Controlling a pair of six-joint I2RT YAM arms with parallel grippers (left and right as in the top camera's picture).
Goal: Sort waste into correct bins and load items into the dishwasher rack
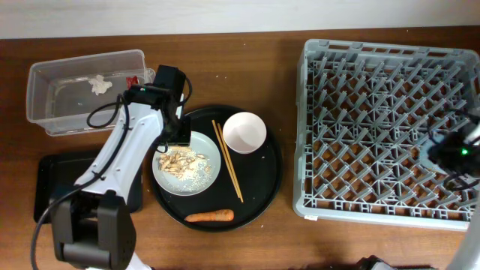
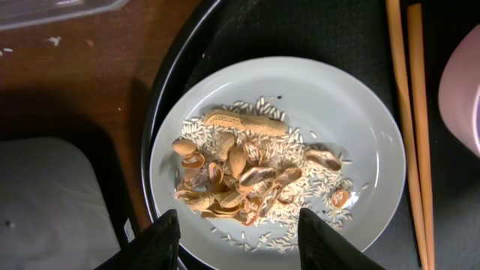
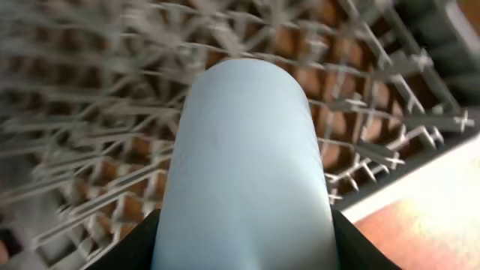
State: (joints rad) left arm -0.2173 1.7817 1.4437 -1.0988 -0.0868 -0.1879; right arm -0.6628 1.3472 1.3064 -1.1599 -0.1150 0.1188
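The grey-white plate (image 1: 201,178) with beige food scraps (image 1: 182,160) lies on the round black tray, beside the pinkish bowl (image 1: 244,132), the chopsticks (image 1: 227,161) and the carrot (image 1: 209,217). My left gripper (image 1: 178,136) hovers open over the plate, with the scraps (image 2: 240,172) below its fingers (image 2: 240,241). My right gripper (image 3: 244,251) is shut on the light blue cup (image 3: 247,150) above the dishwasher rack (image 3: 90,150), at the rack's right side (image 1: 448,154). The tissue (image 1: 97,84) and red wrapper (image 1: 133,79) lie in the clear tub (image 1: 45,112).
The flat black tray (image 1: 45,187) lies at the front left, partly under my left arm. The round black tray (image 1: 266,184) sits between it and the rack (image 1: 375,127). Chopsticks (image 2: 409,112) and the bowl's edge (image 2: 465,82) lie right of the plate.
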